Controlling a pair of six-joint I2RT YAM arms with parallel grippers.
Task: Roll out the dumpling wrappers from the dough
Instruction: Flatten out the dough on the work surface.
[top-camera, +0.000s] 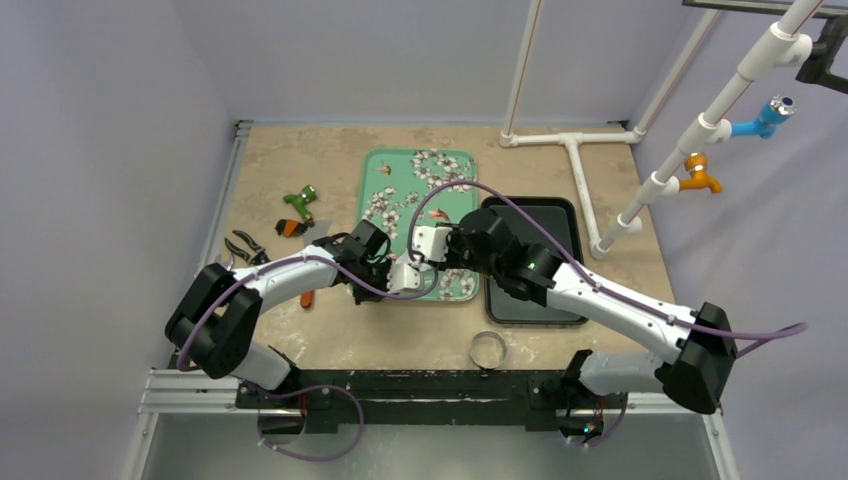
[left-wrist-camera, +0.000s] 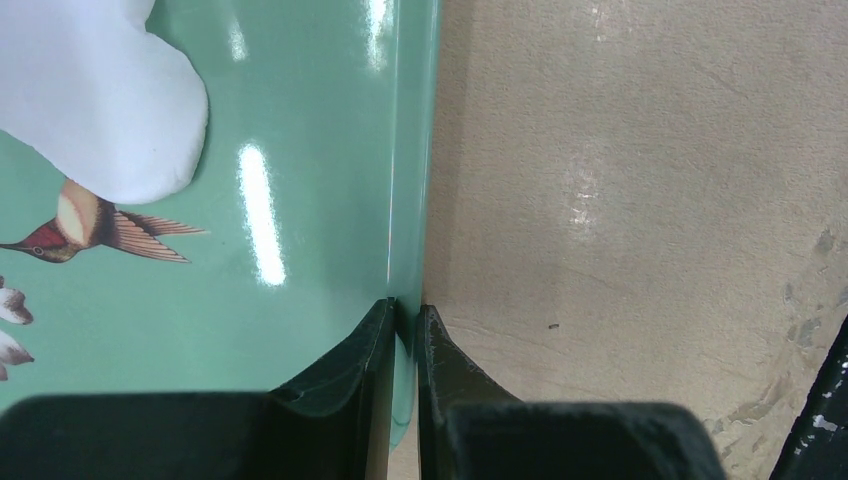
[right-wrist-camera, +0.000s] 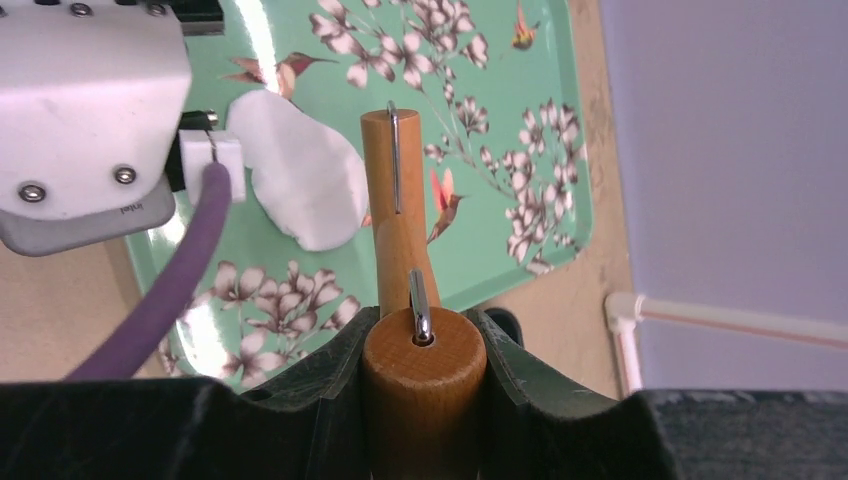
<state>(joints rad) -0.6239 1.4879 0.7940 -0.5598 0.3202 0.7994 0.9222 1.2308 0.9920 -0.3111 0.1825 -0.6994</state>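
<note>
The dough (right-wrist-camera: 300, 185) lies on the green flowered tray (right-wrist-camera: 500, 150), pressed into a flat, uneven white oval with a lobed edge. It sits in the tray's near left part, close to the rim.

The right pincer (right-wrist-camera: 422, 325) is clamped on the thick end of a wooden rolling pin (right-wrist-camera: 400, 230). The pin points away from the wrist, across the tray. In the right wrist view its shaft runs along the dough's right edge. Whether wood and dough touch cannot be told.

In the left wrist view the dough (left-wrist-camera: 100, 90) is at the upper left, well apart from the left pincer (left-wrist-camera: 405, 320). That pincer is closed on the upright rim of the tray (left-wrist-camera: 320, 200), one finger inside and one outside.

From above, both arms meet over the tray's near end and hide the dough. A black tray (top-camera: 530, 300) lies just beside the green one on the right. A metal ring cutter (top-camera: 487, 349) stands on the desk (top-camera: 300, 160) near the bases. Pliers (top-camera: 245, 247) and a green-handled tool (top-camera: 300, 203) lie to the left.
</note>
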